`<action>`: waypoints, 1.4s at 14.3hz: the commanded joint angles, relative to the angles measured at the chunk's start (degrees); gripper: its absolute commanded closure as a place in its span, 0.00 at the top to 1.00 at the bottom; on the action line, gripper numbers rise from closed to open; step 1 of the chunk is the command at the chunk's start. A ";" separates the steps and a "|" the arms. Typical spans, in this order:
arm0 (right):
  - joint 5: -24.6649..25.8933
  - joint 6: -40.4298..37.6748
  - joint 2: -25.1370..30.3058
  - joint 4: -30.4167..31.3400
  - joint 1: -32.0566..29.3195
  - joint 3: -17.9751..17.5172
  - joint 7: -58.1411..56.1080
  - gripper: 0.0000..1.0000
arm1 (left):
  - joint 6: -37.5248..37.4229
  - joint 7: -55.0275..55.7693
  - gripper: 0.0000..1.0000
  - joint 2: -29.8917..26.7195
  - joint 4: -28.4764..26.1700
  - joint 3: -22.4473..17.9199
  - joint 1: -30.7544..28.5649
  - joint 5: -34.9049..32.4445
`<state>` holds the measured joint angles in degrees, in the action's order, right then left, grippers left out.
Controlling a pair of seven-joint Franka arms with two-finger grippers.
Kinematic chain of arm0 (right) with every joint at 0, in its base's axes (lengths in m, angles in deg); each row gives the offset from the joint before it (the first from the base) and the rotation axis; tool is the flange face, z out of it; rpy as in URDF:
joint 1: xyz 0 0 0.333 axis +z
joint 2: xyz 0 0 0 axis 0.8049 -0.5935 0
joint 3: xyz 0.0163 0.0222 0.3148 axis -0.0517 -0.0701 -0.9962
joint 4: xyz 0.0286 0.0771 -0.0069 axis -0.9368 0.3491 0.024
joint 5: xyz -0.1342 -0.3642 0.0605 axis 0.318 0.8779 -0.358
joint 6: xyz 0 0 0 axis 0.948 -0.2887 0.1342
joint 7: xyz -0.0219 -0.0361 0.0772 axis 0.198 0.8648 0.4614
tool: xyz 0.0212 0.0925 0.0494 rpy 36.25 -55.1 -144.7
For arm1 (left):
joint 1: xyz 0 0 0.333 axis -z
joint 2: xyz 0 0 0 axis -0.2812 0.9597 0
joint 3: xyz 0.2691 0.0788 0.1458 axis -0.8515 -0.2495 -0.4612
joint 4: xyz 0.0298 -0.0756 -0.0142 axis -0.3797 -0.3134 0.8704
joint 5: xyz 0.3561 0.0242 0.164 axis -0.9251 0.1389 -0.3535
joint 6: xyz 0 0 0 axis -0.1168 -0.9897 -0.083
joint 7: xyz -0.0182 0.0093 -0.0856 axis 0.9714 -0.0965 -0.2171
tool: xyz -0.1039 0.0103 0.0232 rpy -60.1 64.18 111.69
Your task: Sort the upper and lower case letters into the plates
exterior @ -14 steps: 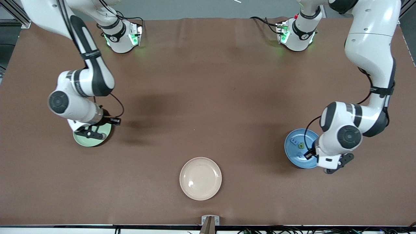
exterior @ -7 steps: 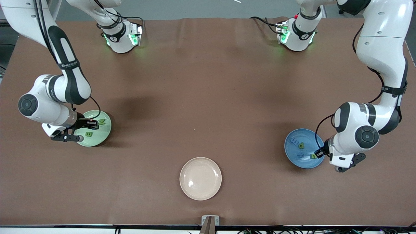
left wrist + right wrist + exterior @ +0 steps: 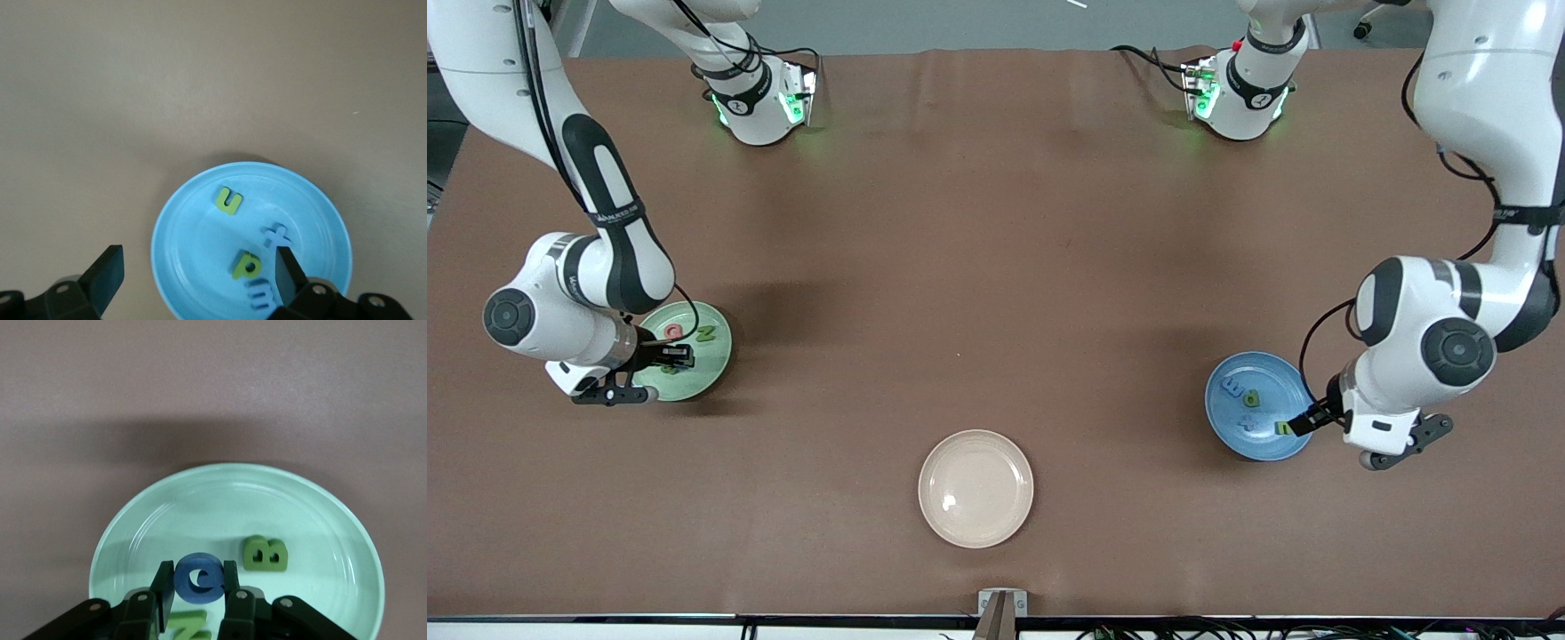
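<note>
Left gripper (image 3: 193,275): my fingers spread wide, empty, over blue plate (image 3: 193,220) rim; four letters inside.
Right gripper (image 3: 198,593): my fingers clamp blue letter (image 3: 198,578) above mint plate (image 3: 313,513); green B (image 3: 265,554) beside.

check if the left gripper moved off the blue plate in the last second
No. The left gripper, jaws open, has only shifted from over the blue plate to its rim, toward the left arm's end of the table.

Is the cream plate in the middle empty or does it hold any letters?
Empty. The cream plate shows only its bare surface, no letters.
</note>
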<state>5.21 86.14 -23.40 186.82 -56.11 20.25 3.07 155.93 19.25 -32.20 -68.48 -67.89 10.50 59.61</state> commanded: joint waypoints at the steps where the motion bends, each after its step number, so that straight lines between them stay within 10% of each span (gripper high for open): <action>1: 0.66 1.16 -2.09 -1.72 -1.09 -1.06 -0.69 0.15 | -2.94 -5.90 1.00 -6.84 -1.39 0.15 -0.49 -0.77; 6: 0.57 0.99 -2.62 -1.99 -1.00 -1.06 -0.69 0.31 | -16.11 -16.89 1.00 -16.25 2.21 0.24 -1.11 -0.07; 10: 0.57 -1.19 0.26 -0.85 -0.65 -1.06 -0.26 1.00 | -23.85 -24.90 1.00 -23.64 2.21 -0.11 -1.46 5.63; 20: 4.16 -32.11 26.55 -4.34 -0.30 -1.50 5.63 1.00 | -37.49 -29.83 1.00 -34.11 1.95 -3.54 2.84 10.83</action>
<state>6.88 57.86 -0.16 183.50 -56.19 19.89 6.50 119.17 -9.46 -64.75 -65.35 -69.60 11.52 69.32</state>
